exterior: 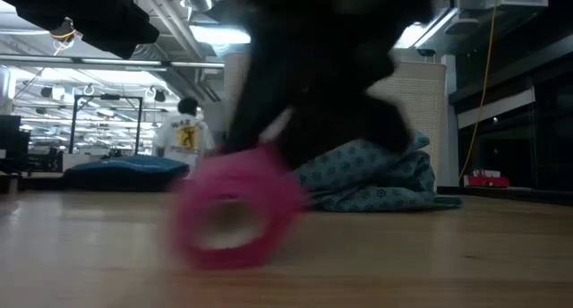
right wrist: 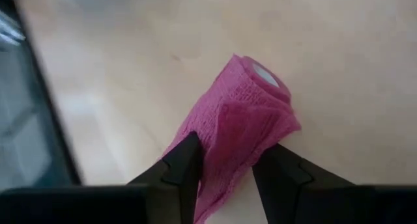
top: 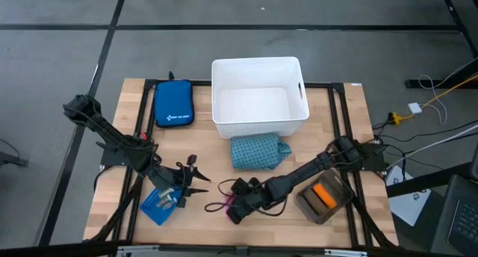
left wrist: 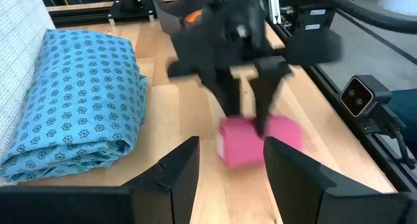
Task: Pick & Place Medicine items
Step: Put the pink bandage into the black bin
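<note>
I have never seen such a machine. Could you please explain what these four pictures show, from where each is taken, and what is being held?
This is a robot with two dark arms at a wooden table. One camera looks down from above, one looks level across the tabletop, and one sits on each wrist. On the table lie a white bin, a dark blue pouch, a teal patterned pack, a blue tray and a grey tray holding something orange. The right gripper is carrying a pink bandage roll just above the table. The left gripper waits open, facing it.

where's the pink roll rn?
High view: pink roll at the table's front centre, between the right gripper's fingers, just in front of the teal pack.
</note>
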